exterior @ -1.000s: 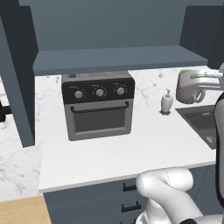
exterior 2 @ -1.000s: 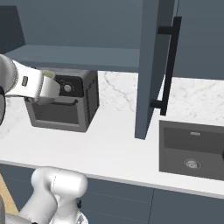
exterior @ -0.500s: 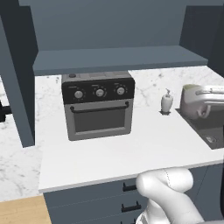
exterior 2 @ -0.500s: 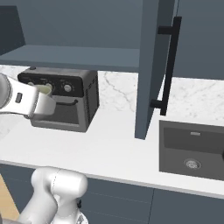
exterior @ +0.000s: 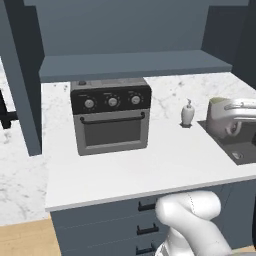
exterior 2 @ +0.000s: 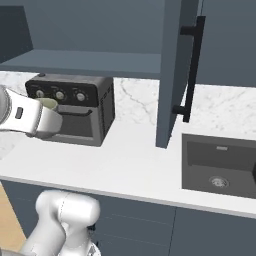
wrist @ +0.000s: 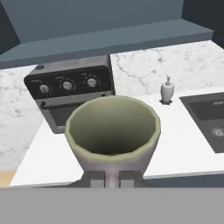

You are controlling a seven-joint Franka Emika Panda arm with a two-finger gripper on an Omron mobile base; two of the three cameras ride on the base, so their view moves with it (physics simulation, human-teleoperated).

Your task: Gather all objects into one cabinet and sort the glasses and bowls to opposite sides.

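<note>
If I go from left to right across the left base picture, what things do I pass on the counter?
Toaster oven → soap bottle → beige mug held in the end effector → sink.

A black and grey toaster oven (exterior: 111, 121) with three knobs stands on the white marble table (exterior: 150, 165). Right of it sits a small white soap dispenser (exterior: 187, 113). At the right edge, over the dark sink (exterior: 239, 150), the arm carries a grey-brown mug (exterior: 218, 118).
</note>
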